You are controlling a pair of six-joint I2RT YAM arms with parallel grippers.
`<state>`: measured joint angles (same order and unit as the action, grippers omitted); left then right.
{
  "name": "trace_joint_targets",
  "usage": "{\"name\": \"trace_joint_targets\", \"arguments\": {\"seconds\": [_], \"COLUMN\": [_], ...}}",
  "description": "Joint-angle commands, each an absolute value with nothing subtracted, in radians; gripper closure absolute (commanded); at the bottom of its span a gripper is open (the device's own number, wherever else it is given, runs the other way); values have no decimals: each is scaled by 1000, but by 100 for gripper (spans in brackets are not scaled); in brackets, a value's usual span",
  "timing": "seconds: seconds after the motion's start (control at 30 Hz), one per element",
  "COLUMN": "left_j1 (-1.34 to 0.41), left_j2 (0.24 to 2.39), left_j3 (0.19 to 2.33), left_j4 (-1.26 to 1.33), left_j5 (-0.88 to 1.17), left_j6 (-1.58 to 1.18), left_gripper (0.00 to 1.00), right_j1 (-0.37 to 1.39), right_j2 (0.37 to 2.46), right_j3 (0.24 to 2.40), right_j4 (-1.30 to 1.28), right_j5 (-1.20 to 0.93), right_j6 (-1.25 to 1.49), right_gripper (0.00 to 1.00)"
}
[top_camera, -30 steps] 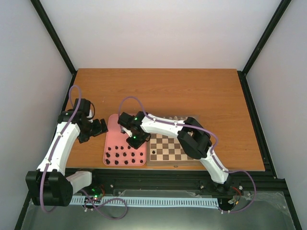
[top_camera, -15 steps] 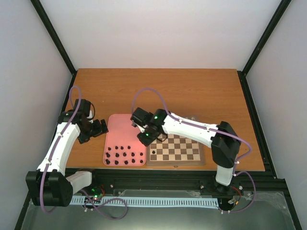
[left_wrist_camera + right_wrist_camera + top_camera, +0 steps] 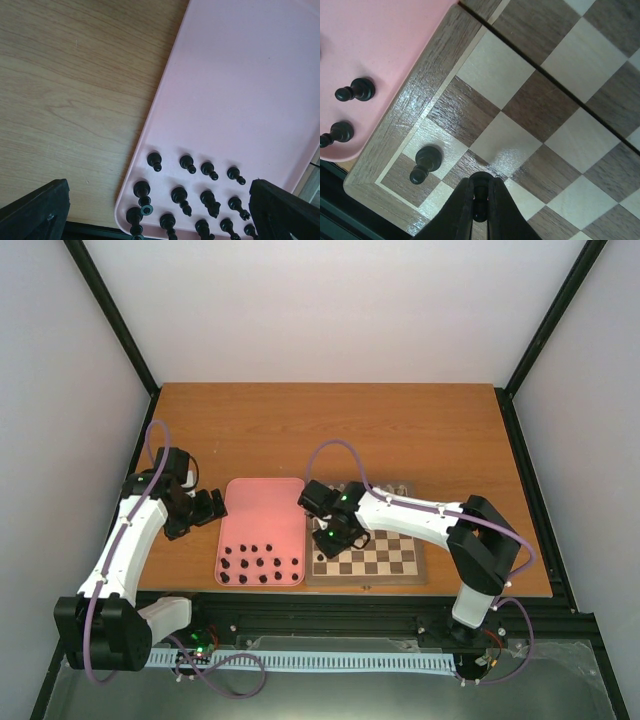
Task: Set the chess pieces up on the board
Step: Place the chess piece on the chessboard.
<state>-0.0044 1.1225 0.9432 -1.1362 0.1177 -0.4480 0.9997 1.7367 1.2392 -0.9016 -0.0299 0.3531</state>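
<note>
Right tool [image 3: 480,182]: clamped on a small dark chess piece [image 3: 479,204]
Relation: piece was over the checkered wooden board [image 3: 395,145], just beside the standing dark pawn [image 3: 426,162]

You are looking at the board [image 3: 385,558], which is showing light and dark brown squares in a checker pattern, with a brown edge all round. Beside the board, a plain pink tray [image 3: 262,510] is carrying small black chess pieces [image 3: 258,565]. One black piece [image 3: 425,161] is standing on a pale square of the board. The right gripper [image 3: 481,184] is looking black, like the tiny piece [image 3: 480,205] it is pinching. Under the board, the table [image 3: 330,430] is showing orange-brown wood grain. Both arms [image 3: 130,540] are looking white with black joints and purple cables [image 3: 335,443].
</note>
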Motion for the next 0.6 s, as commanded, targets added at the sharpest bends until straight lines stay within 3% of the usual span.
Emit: {"name": "trace_joint_targets", "arguments": {"seconds": [0.0,0.57], "left_j1": [3,2], "left_j2": [1110,1109], "left_j3": [944,939], "left_j4": [-1121,-1122], "left_j5": [128,125], "left_j6": [-430,-432], "left_gripper": [0,0], "right_j1": [999,998], "right_j2": [1707,1716], "right_j3": [1206,1174], "right_j4": [-849,-844], "right_j5": [-63,-77], "right_j6": [367,376], "right_gripper": [95,95]}}
